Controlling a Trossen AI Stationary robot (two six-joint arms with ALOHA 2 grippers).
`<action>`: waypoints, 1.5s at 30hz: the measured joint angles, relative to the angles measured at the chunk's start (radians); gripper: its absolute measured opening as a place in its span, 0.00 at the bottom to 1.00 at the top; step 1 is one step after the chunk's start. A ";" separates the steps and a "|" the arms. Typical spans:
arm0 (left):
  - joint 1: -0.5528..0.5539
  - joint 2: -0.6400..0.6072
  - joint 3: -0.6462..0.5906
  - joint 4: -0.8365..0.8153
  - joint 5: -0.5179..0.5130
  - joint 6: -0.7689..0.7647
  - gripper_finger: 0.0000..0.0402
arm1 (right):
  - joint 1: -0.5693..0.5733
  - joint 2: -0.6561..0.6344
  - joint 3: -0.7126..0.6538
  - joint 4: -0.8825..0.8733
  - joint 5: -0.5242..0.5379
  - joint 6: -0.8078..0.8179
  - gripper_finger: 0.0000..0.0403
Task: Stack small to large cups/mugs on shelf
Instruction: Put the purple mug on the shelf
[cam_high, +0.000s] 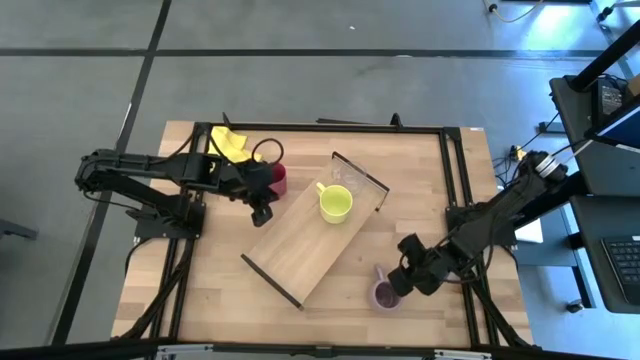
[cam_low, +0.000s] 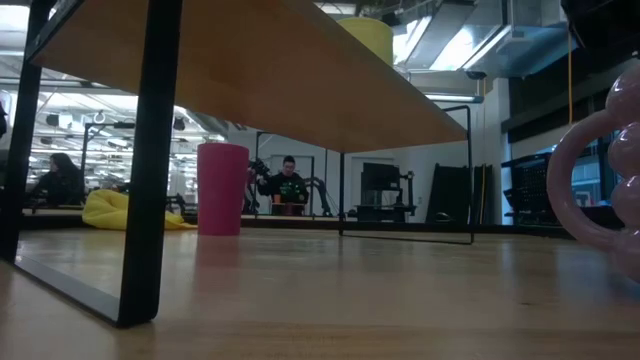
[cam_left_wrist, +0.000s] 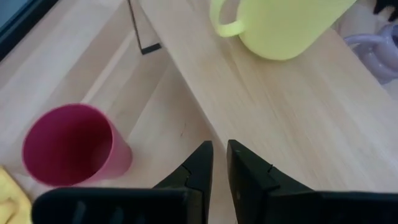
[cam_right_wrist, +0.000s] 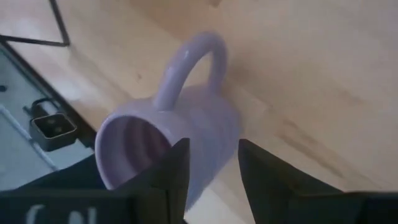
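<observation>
The light-wood shelf (cam_high: 300, 245) stands slantwise mid-table, raised on its dark end frames (cam_low: 148, 170). The lime-yellow mug (cam_high: 335, 203) stands upright on its far end and also shows in the left wrist view (cam_left_wrist: 280, 25). The dark red tumbler (cam_high: 278, 180) stands upright on the table beside the shelf's left edge (cam_left_wrist: 71, 144). My left gripper (cam_high: 262, 207) hovers next to it over the shelf's edge, fingers almost together and empty (cam_left_wrist: 219, 163). The lilac mug (cam_high: 385, 294) is at the near right. My right gripper (cam_high: 402, 280) is open just above it (cam_right_wrist: 208, 168), one finger over the opening, one outside the wall.
A yellow cloth (cam_high: 230, 142) lies at the table's far left, behind the tumbler. Dark frame rails (cam_high: 455, 190) run along the table's sides. Bare tabletop (cam_high: 215, 290) lies left of the shelf, toward the near edge. People sit far off in the room (cam_low: 288, 180).
</observation>
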 joint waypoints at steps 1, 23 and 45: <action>0.000 0.000 0.000 -0.009 -0.002 -0.004 0.11 | 0.000 0.008 -0.007 0.021 0.000 0.006 0.34; 0.001 0.000 0.000 -0.047 -0.023 -0.014 0.11 | 0.041 0.017 0.046 0.024 0.013 -0.034 0.34; -0.063 0.000 -0.001 -0.047 -0.057 -0.108 0.11 | 0.063 0.158 0.047 0.043 -0.019 0.018 0.34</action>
